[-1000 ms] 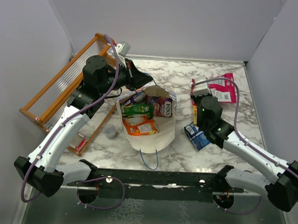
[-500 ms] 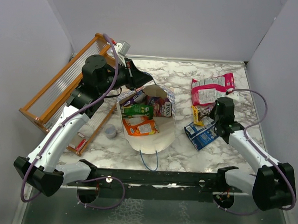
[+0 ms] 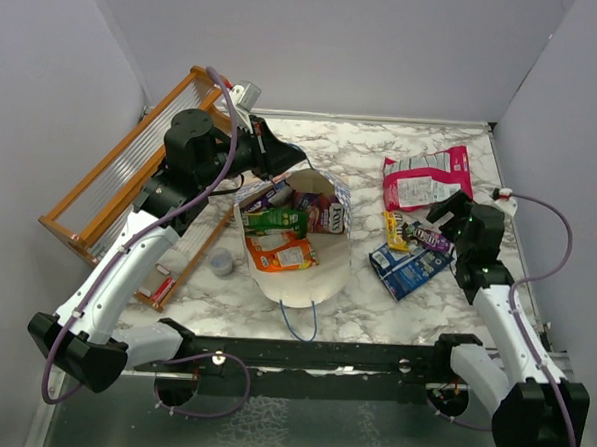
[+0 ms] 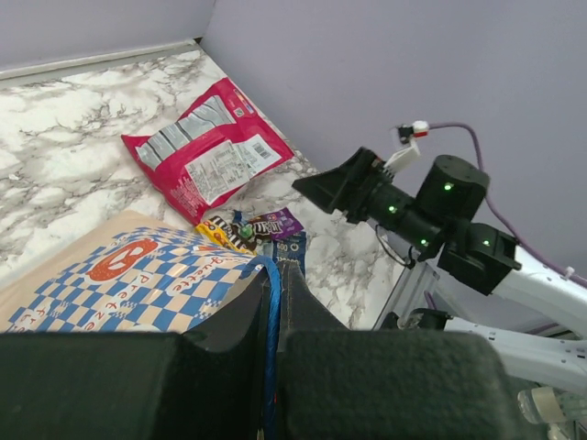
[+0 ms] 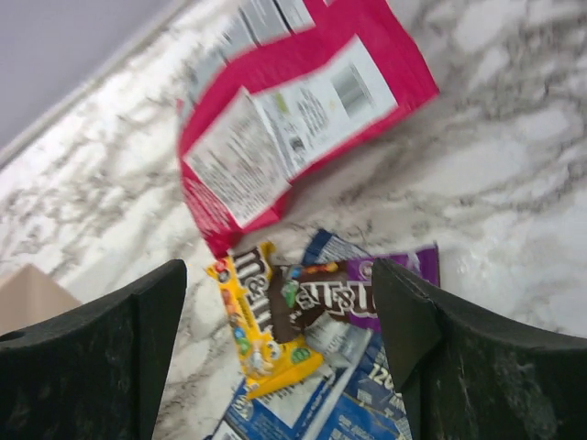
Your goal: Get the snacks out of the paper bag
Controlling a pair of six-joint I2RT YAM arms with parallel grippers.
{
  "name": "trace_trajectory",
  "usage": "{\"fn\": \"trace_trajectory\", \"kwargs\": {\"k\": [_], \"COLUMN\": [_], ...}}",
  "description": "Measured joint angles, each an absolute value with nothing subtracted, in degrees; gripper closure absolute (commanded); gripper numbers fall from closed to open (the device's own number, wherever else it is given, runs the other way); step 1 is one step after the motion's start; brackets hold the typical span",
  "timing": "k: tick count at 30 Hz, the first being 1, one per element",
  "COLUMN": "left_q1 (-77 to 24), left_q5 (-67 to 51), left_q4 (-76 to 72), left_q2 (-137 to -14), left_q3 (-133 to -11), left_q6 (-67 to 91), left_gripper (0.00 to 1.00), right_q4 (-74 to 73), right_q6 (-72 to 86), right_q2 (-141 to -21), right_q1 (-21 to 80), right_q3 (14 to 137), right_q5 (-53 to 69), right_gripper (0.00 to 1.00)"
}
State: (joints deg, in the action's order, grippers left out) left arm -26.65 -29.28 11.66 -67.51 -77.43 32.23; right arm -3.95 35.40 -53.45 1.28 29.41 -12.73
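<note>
Next | paper bag (image 3: 301, 274) is lying open well left of the right pincer (image 3: 442, 215), so I am guessing a slow reach across for the green packet (image 3: 276, 219) on top is working best | left pincer (image 3: 286, 166) is squeezing the bag's far rim | right arm is bending at the elbow, pincer gaping, holding nothing, little yellow packet (image 5: 261, 339) just ahead.

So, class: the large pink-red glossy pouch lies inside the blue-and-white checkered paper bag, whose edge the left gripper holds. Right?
No. The large pink-red glossy pouch lies out on the marble table, apart from the blue-and-white checkered paper bag, as the top external view shows. The left gripper does hold the bag's edge.
</note>
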Motion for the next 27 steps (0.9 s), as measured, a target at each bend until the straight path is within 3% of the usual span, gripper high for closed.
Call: {"fn": "trace_trajectory", "kwargs": {"k": [7, 13, 18, 23, 27], "left_q1": [-26.7, -26.7, -26.7, -26.7, -26.7], "left_q5": [-29.3, -29.3, -29.3, -29.3, -29.3], "left_q4": [11.6, 11.6, 11.2, 10.8, 10.8], "left_q2": [-67.5, -67.5, -67.5, -67.5, -67.5], "left_q3": [-77.4, -77.4, -77.4, -77.4, -77.4], "left_q6": [32.4, 32.5, 32.7, 32.7, 32.7], "left_gripper": [1.0, 1.0, 1.0, 1.0, 1.0], "right_q4": [-2.9, 5.5, 15.8, 15.8, 8.0], "right_q6": [25.1, 20.0, 21.7, 18.1, 7.9], "right_q2": [-47.1, -41.6, -44.0, -47.5, -51.3], "right_q1": [1.1, 1.1, 2.2, 14.0, 29.5], "right_q3": [36.9, 39.4, 42.0, 44.3, 49.5], "right_q5": [-3.3, 19.7, 42.7, 53.8, 51.0], "right_gripper": [0.11, 0.1, 0.08, 0.09, 0.1]}}
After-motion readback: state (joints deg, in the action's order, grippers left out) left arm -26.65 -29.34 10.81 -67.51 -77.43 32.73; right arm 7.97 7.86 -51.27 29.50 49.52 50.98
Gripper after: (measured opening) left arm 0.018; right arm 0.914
